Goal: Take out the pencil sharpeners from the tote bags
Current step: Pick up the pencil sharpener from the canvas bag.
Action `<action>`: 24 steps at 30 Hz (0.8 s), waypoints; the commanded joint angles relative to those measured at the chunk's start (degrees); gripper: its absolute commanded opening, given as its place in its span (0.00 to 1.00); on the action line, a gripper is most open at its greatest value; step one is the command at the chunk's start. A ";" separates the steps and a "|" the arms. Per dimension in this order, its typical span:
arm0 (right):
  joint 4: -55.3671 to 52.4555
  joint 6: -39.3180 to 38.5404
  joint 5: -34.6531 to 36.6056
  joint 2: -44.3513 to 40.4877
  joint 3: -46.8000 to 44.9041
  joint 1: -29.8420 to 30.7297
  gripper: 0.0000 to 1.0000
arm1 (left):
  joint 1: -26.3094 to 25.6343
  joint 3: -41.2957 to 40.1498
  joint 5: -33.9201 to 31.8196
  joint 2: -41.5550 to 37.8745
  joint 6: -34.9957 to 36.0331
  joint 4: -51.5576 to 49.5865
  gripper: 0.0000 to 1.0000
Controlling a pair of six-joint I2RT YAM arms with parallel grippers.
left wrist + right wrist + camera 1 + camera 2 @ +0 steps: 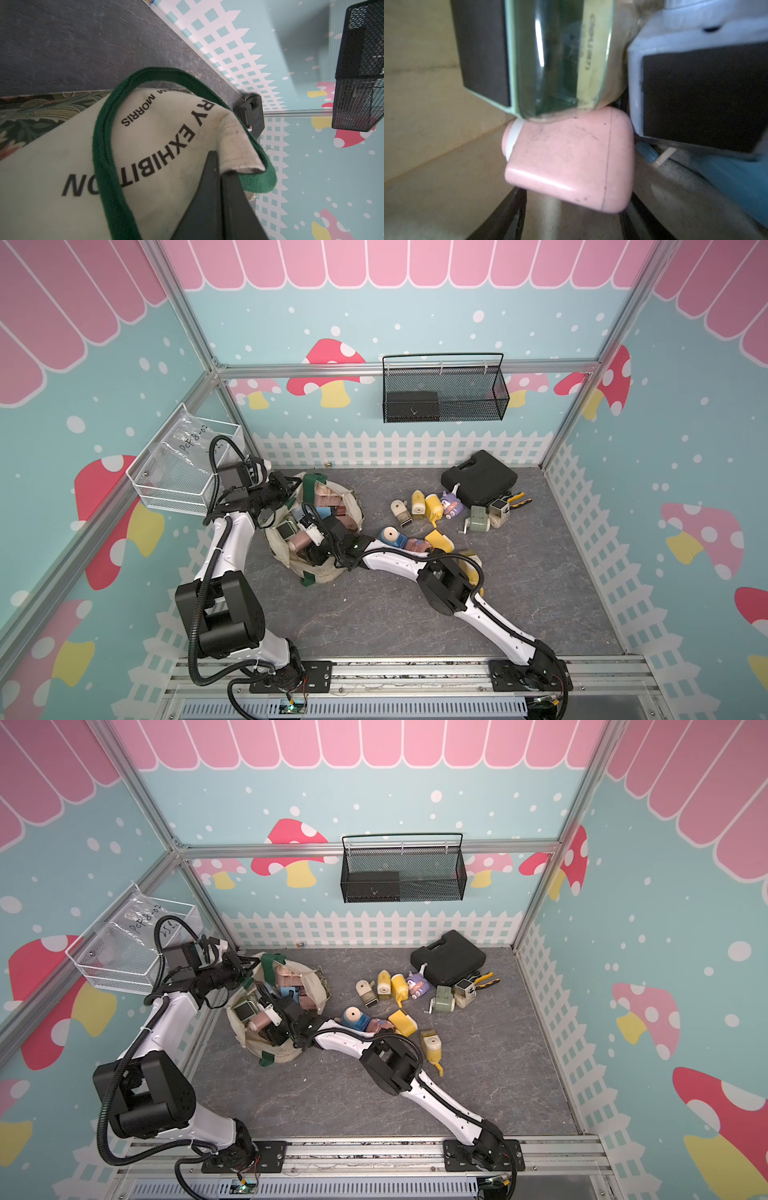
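Right jaws spread apart, one at each side of a pink sharpener point(566, 162), deep inside the tote bag point(425, 104). Cannot tell whether already pressing on it or only standing close beside. Lying on the pink body and touching it, a green sharpener point(556, 62) with a clear drawer; just beside both, a pale blue sharpener point(695, 93).

Left jaws closed tight on the cloth rim of the bag, next to the green strap point(108, 145), at the 10 o'clock side of the bag mouth in both top views.

Bag itself at about 9 o'clock on the worktop point(415, 614). Loose sharpeners point(433, 506) already out, from 3 o'clock to 2 o'clock of the bag, near a black case point(478, 481).

Step in hand, by judgement: taking one more sharpener out, with several left inside. Next move probably calls for a full closing on the pink body, then a slow lift, because of the green one on top and its likely sliding off.

Only in the right wrist view: the pink body between the jaws. Only in the top views: the sharpeners outside and the free place for putting down. Only in the left wrist view: the pinch on the rim and the dark lettering.
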 commanded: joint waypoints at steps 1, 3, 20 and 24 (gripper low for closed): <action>0.82 -0.95 1.68 -2.95 -4.87 -1.38 0.48 | 0.44 -0.27 1.05 -0.22 -0.52 1.80 0.00; 0.90 -1.34 2.67 -4.27 -6.10 -1.68 0.48 | 0.39 -0.35 0.99 -0.31 -0.53 1.84 0.00; 10.79 -10.55 -12.12 -10.73 -17.01 -3.95 0.83 | 0.32 -0.26 1.01 -0.14 -0.55 1.82 0.00; 11.47 -9.46 -13.19 -10.80 -16.72 -3.77 0.90 | 0.37 -0.35 1.02 -0.09 -0.52 1.84 0.00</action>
